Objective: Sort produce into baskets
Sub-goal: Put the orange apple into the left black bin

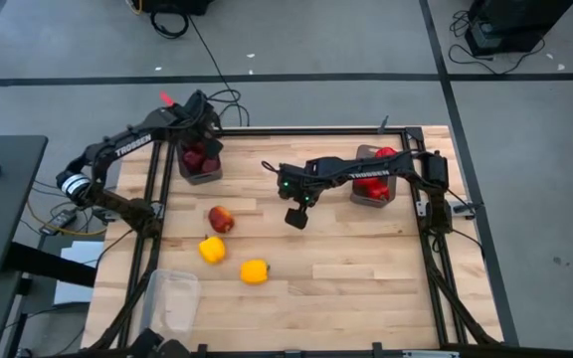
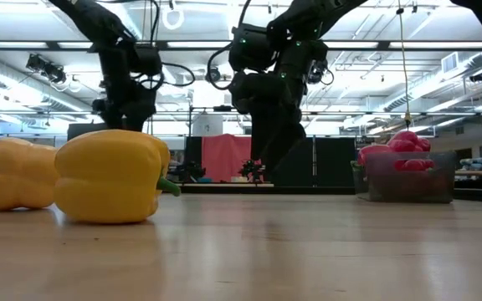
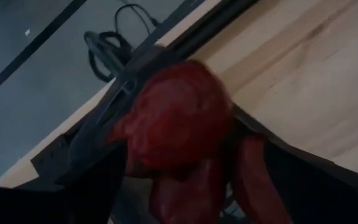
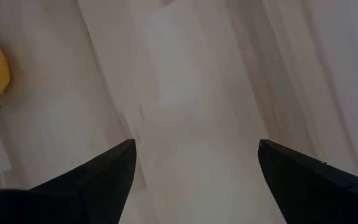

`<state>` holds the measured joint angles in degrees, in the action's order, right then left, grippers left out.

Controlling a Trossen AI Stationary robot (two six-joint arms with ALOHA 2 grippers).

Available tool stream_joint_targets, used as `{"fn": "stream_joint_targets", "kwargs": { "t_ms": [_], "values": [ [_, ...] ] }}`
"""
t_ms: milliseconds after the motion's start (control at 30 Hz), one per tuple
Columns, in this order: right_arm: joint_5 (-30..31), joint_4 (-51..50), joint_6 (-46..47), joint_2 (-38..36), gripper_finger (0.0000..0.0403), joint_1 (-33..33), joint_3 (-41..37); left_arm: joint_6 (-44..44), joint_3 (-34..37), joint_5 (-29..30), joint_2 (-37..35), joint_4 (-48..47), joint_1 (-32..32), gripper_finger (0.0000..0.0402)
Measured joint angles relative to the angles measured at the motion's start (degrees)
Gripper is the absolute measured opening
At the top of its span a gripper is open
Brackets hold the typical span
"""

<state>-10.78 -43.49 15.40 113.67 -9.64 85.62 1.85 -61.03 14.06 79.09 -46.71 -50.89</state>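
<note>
My left gripper (image 1: 205, 134) hangs over a dark grey tub (image 1: 199, 171) of maroon peppers at the table's far left. Its wrist view is filled by a dark red pepper (image 3: 179, 118) over that tub. My right gripper (image 1: 296, 217) is open and empty above the bare middle of the table (image 4: 196, 146). A red pepper (image 1: 221, 219), a yellow pepper (image 1: 212, 249) and an orange-yellow pepper (image 1: 255, 270) lie on the table to its left. A second dark tub (image 1: 374, 189) at the far right holds bright red peppers. A clear tub (image 1: 172, 298) stands near left.
The table has a black frame along its edges (image 1: 436, 249). The near right half is bare wood (image 1: 366, 288). In the low view the two yellow peppers (image 2: 107, 176) lie close in front, and the tub of red peppers (image 2: 408, 176) stands at the right.
</note>
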Motion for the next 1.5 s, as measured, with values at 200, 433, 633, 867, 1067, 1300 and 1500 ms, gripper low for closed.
{"fn": "stream_joint_targets", "kwargs": {
  "t_ms": [200,433,633,867,1067,1300,1500],
  "values": [
    [-0.7,-0.2,-1.2,0.0,0.0345,-1.2,0.0,6.7,-1.9,-14.6,-2.4,-4.9,2.7,0.0376],
    [-1.0,-1.4,-3.6,0.0,0.0345,-2.3,0.0,10.5,-1.9,-21.3,-2.5,-14.1,13.3,0.0372],
    [-0.9,-3.7,-5.0,0.0,0.0345,-3.5,0.0,19.0,-1.0,-23.1,-2.5,-18.3,27.0,0.0358],
    [0.0,-6.7,-6.6,0.0,0.0345,-4.1,0.0,20.1,3.1,-25.4,-2.4,-16.3,35.5,0.0359],
    [2.1,-5.9,-6.6,0.0,0.0345,-4.1,0.0,23.0,7.0,-23.9,-2.4,-12.4,38.7,0.0377],
    [2.1,-5.9,-6.6,0.0,0.0345,-4.1,0.0,23.4,11.1,-21.0,-2.4,-4.8,39.4,0.0398],
    [2.1,-5.8,-6.4,0.0,0.0345,-4.1,0.0,25.7,14.9,-21.1,-2.0,-3.2,39.4,0.0399]
  ]
}}
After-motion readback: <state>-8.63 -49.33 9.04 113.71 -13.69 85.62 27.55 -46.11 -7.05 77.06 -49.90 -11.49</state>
